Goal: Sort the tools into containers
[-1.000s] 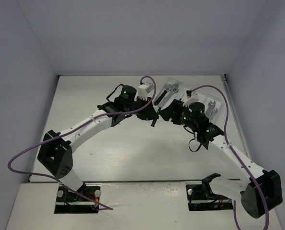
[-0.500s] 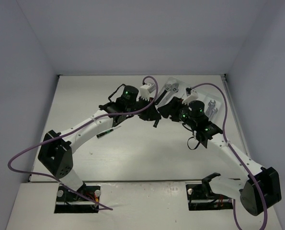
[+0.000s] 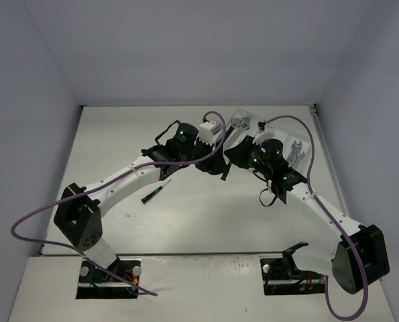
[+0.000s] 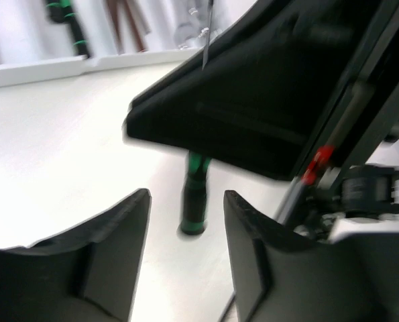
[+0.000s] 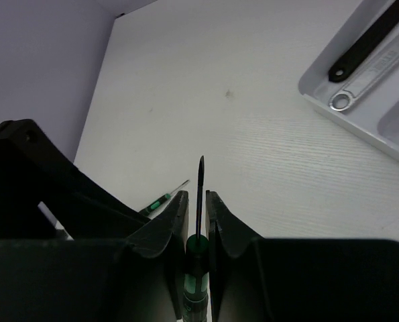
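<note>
My right gripper is shut on a thin green-and-black screwdriver, whose shaft points out past the fingertips. In the top view the right gripper meets my left gripper just left of the translucent white tray, with the held screwdriver between them. My left gripper is open, and the screwdriver's handle end shows between its fingers without touching them. A second screwdriver lies on the table and also shows in the right wrist view.
The tray holds a black-handled adjustable wrench and a silver wrench. More silver wrenches lie in its right part. The left wrist view shows the tray rim, another green screwdriver and reddish-brown hex keys.
</note>
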Controlling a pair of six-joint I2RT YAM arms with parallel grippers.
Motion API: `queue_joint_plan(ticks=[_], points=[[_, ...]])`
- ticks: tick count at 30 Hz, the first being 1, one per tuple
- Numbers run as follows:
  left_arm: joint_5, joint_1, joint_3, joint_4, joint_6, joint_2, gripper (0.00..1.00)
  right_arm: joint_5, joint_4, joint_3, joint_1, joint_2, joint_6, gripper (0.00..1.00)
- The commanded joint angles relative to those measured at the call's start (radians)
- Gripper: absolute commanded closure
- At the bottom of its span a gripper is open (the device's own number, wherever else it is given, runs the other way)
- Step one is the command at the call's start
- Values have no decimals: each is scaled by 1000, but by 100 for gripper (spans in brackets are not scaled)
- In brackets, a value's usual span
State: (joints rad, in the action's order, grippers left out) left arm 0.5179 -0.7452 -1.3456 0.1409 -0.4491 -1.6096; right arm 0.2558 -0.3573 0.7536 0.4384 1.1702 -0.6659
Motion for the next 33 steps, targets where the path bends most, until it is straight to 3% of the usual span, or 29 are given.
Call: queue_joint_plan(ticks=[1,8,13,16,24,27,33], points=[[-140,5,-50,101,101,64,48,-62,-7,67,-72,42,55,100],[-492,13,-33,369,241,163,42,-116,60,198,-261,269,102,100],[-623,45,75,418,267,268,38,-176,60,351,-307,483,98,100],[-627,81,130,440,264,304,36,-201,59,448,-314,606,90,97],[-568,165,206,453,271,256,33,-297,108,601,-328,772,80,65],[-559,175,212,451,283,197,32,-296,135,627,-331,764,112,51],[-520,242,191,447,298,51,32,-318,179,590,-331,590,168,49]])
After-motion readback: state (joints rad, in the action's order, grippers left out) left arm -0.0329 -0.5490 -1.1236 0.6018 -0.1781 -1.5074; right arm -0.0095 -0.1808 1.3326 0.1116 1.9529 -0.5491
